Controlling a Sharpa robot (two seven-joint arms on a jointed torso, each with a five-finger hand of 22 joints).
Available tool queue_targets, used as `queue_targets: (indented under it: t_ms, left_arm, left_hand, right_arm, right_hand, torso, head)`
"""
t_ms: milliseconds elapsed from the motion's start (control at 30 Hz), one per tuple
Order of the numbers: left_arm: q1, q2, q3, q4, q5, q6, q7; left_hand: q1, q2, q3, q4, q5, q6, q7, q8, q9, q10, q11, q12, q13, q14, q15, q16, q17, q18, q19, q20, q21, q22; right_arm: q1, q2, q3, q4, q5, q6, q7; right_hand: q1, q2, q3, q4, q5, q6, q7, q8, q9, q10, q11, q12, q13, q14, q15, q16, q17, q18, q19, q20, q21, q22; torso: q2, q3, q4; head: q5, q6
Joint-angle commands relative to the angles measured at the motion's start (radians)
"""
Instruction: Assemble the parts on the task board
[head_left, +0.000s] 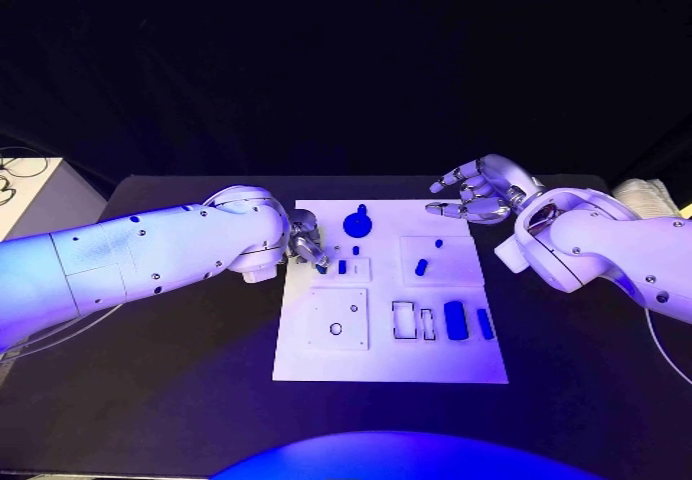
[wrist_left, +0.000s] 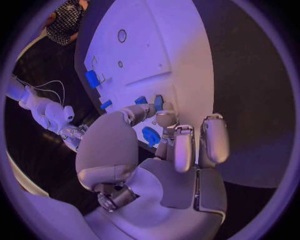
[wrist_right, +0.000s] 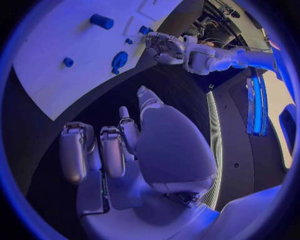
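Head view sets the white board (head_left: 389, 345) in the middle of the black counter (head_left: 173, 400), with blue parts on it: a round piece with a stem (head_left: 358, 222) near the far edge, a small peg (head_left: 421, 267) to its right, and two upright bars (head_left: 456, 319) near the right edge. The left hand (head_left: 307, 250) sits at the board's left edge by a small blue part (head_left: 356, 250). The left wrist view shows what the head view hides: the fingertips (wrist_left: 164, 118) close together around that small part (wrist_left: 158, 102), though a firm grip cannot be told. The right hand (head_left: 476, 192) hovers off the board's far right corner, and the right wrist view shows its fingers (wrist_right: 112, 150) apart, holding nothing.
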Motion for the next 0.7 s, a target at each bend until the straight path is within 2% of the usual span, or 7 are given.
queue_targets:
  t_ms: [33, 433, 700]
  left_arm:
    - [-0.011, 0.000, -0.009, 0.001, 0.012, 0.048, -0.023]
    - [-0.011, -0.001, -0.009, 0.001, 0.019, 0.056, -0.023]
    - [-0.011, 0.000, -0.009, -0.002, 0.020, 0.050, -0.023]
  left_hand:
    - [-0.025, -0.007, 0.052, -0.061, -0.006, 0.079, -0.072, 0.002, 0.038, 0.015, -0.008, 0.002, -0.001, 0.090, -0.008, 0.004, 0.213, -0.008, 0.008, 0.001, 0.004, 0.001]
    - [-0.060, -0.013, -0.004, -0.030, -0.016, 0.084, -0.077, -0.002, 0.039, 0.017, -0.012, 0.000, -0.001, 0.091, -0.011, 0.005, 0.215, -0.008, 0.008, 0.003, 0.002, 0.001]
    - [-0.077, -0.012, -0.046, -0.005, -0.020, 0.088, -0.079, -0.006, 0.039, 0.016, -0.013, -0.001, -0.002, 0.091, -0.012, 0.005, 0.214, -0.008, 0.009, 0.003, 0.001, 0.002]
  right_arm:
    - [0.000, -0.001, 0.000, 0.002, -0.009, 0.012, 0.011]
    - [0.000, -0.003, 0.000, 0.003, -0.009, 0.011, 0.011]
    - [0.000, -0.003, 0.000, 0.003, -0.009, 0.010, 0.011]
  right_hand:
    - [-0.009, -0.001, 0.000, 0.000, 0.004, -0.001, -0.001, 0.003, -0.002, -0.007, 0.000, -0.004, 0.036, 0.087, -0.003, -0.004, 0.200, 0.012, 0.040, -0.003, -0.005, 0.168]
    - [-0.012, -0.002, 0.001, 0.000, 0.004, -0.002, -0.001, 0.004, -0.003, -0.008, 0.000, -0.005, 0.035, 0.087, -0.003, -0.005, 0.198, 0.013, 0.040, -0.003, -0.006, 0.167]
    - [-0.013, -0.002, 0.001, 0.000, 0.004, -0.002, -0.001, 0.005, -0.003, -0.008, 0.000, -0.005, 0.035, 0.087, -0.003, -0.005, 0.198, 0.013, 0.040, -0.003, -0.007, 0.166]
  torso:
    - [0.000, 0.0007, 0.0004]
    - [-0.001, -0.0003, 0.0006]
    - [0.000, -0.0003, 0.0002]
  head:
    - [-0.001, -0.002]
    - [0.000, -0.004]
    - [-0.002, -0.001]
